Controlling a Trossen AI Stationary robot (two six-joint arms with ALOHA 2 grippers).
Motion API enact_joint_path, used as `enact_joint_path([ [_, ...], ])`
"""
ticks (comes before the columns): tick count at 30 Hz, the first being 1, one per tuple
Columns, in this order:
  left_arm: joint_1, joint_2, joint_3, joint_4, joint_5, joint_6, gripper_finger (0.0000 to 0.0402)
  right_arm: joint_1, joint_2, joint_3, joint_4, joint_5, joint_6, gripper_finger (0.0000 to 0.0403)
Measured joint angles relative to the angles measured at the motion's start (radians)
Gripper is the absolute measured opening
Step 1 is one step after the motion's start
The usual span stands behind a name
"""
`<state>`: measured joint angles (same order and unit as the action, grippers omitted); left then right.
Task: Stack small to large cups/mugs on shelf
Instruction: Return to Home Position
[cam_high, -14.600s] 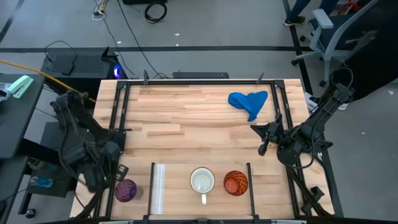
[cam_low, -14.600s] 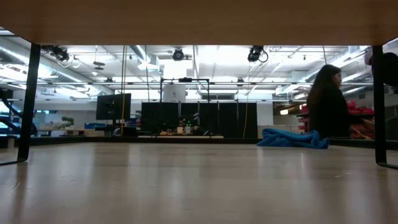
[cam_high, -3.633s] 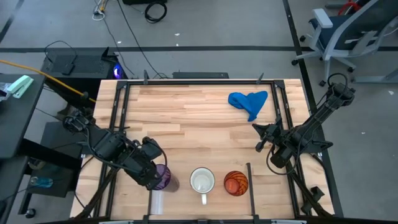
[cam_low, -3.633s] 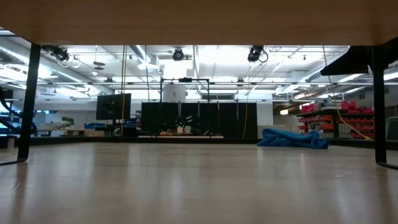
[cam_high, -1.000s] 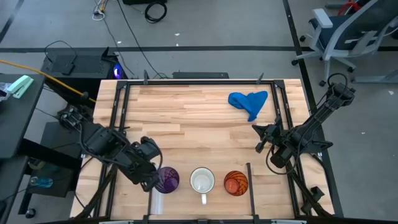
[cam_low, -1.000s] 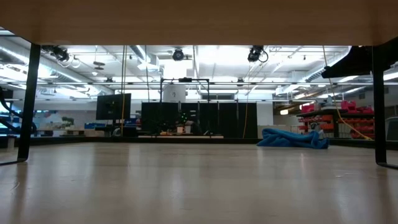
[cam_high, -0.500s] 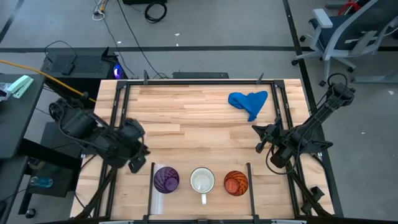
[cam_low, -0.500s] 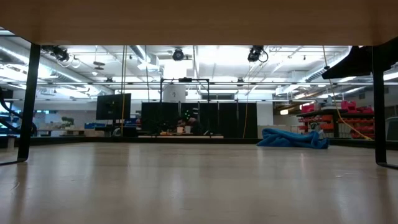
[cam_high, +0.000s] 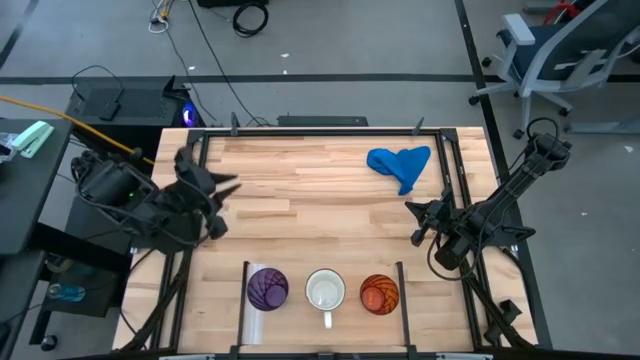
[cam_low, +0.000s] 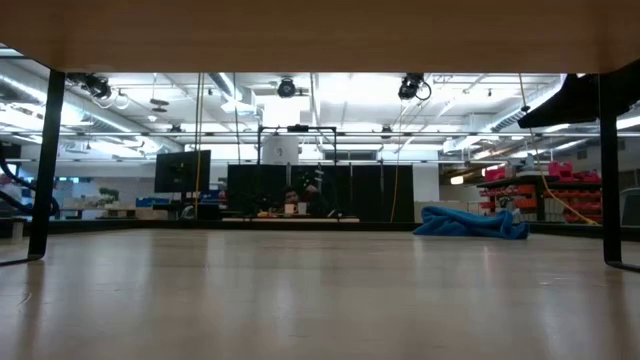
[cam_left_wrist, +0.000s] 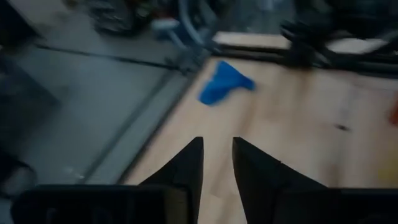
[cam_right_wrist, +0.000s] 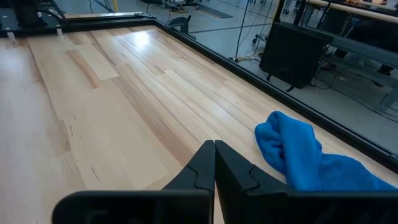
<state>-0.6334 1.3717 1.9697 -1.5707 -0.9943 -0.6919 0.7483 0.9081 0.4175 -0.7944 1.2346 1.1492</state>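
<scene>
Three cups stand upright in a row on the shelf (cam_high: 345, 268) at the table's near edge: a purple patterned cup (cam_high: 267, 289), a white mug (cam_high: 325, 291) with its handle toward the near edge, and an orange patterned cup (cam_high: 379, 294). My left gripper (cam_high: 220, 200) hovers open over the table's left side, well away from the purple cup; its fingers (cam_left_wrist: 217, 149) have nothing between them. My right gripper (cam_high: 418, 220) waits shut at the table's right side, its fingertips (cam_right_wrist: 214, 148) pressed together.
A crumpled blue cloth (cam_high: 400, 163) lies at the far right of the table, also seen in the low view (cam_low: 470, 222). A pale upright strip (cam_high: 247, 300) and a thin dark post (cam_high: 400, 285) bound the shelf. Dark frame rails run along the table's left and right sides.
My left gripper has drawn back from the purple cup, going toward the table's far edge and left, and has turned about. The purple cup has stayed standing beside the white mug.
</scene>
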Motion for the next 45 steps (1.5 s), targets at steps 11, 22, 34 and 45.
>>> enact_joint_path([
  [11,0.175,-0.194,-0.377,0.002,-0.168,-0.091,0.0074,0.0,0.0,0.0,0.012,0.001,0.0,0.0012],
  [22,0.243,-0.504,-0.827,0.508,-0.199,0.151,0.0045,-0.016,0.0,0.058,0.02,0.087,-0.081,0.0012],
  [34,0.507,-0.713,-1.176,1.353,0.081,0.817,0.0037,-0.169,-0.025,0.165,0.126,0.182,-0.373,0.0004],
  [45,0.853,-0.701,-1.258,1.531,0.484,0.841,0.004,-0.386,-0.066,0.191,0.892,-0.324,-1.282,0.0006],
])
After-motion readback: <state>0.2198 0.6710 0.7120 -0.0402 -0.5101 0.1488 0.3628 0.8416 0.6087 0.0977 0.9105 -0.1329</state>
